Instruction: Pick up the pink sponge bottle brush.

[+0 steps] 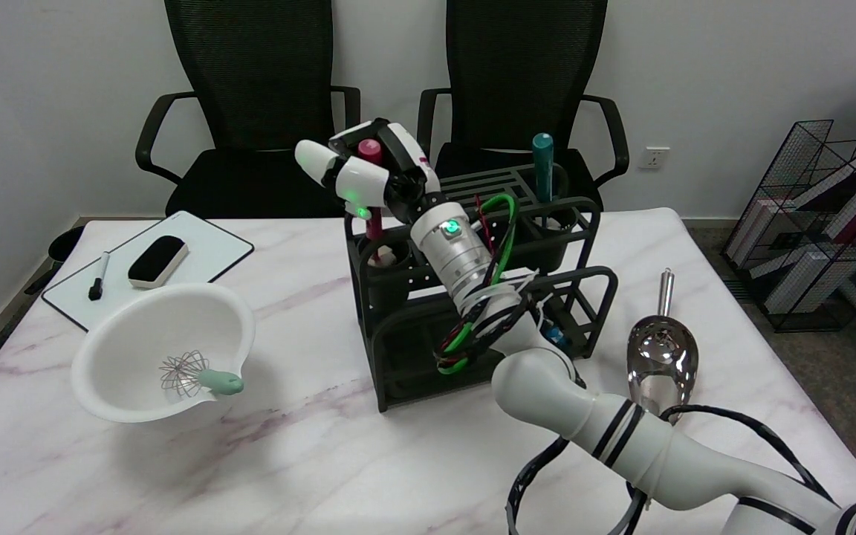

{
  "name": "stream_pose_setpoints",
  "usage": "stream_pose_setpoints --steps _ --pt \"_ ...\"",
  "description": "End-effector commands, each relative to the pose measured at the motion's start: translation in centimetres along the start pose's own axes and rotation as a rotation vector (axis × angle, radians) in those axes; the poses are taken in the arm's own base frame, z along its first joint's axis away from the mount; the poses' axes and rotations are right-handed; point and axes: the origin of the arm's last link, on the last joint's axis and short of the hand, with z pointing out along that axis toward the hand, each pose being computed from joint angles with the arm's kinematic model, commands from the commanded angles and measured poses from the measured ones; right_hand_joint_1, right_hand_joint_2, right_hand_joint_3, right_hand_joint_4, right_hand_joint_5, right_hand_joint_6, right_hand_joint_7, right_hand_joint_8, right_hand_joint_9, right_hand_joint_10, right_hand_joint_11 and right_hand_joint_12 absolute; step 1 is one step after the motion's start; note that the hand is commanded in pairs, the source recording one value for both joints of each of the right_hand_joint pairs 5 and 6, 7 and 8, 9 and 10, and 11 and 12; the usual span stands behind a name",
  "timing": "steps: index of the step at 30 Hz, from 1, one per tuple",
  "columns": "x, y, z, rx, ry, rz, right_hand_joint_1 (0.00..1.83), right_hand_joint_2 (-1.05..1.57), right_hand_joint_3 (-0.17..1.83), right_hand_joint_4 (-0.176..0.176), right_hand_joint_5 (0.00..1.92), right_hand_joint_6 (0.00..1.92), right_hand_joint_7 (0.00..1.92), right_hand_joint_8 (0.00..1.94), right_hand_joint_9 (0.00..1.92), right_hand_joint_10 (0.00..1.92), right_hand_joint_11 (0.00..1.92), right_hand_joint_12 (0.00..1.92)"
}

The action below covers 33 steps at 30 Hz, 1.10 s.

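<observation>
Head view: at the left we see a white bowl on the marble table. Further right, our right hand wraps its fingers around the pink brush handle, which stands upright in the black rack's left cup. Lifting means straight up. Two office chairs stand behind.

Two office chairs, one black rack, one white bowl, one whisk and one metal scoop are counted.
</observation>
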Motion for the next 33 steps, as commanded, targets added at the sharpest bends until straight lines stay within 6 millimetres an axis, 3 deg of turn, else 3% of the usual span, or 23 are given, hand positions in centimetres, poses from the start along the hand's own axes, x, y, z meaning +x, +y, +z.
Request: stream_pose_setpoints --steps 1,7,20,33 --pt "1.0 -0.6 2.5 -0.076 -0.033 0.147 0.96 1.57 0.52 0.000 1.92 1.92 1.92 1.92 1.92 1.92 1.92 1.92" --pt "2.0 -1.9 3.6 -0.087 -0.094 0.132 0.96 1.57 0.53 0.000 1.92 1.92 1.92 1.92 1.92 1.92 1.92 1.92" --pt "4.9 -3.8 3.8 -0.059 -0.086 0.094 0.96 1.57 0.51 0.000 1.92 1.92 1.92 1.92 1.92 1.92 1.92 1.92" --pt "7.1 -2.2 2.5 -0.133 -0.072 0.102 0.97 1.57 0.46 0.000 1.92 1.92 1.92 1.92 1.92 1.92 1.92 1.92"
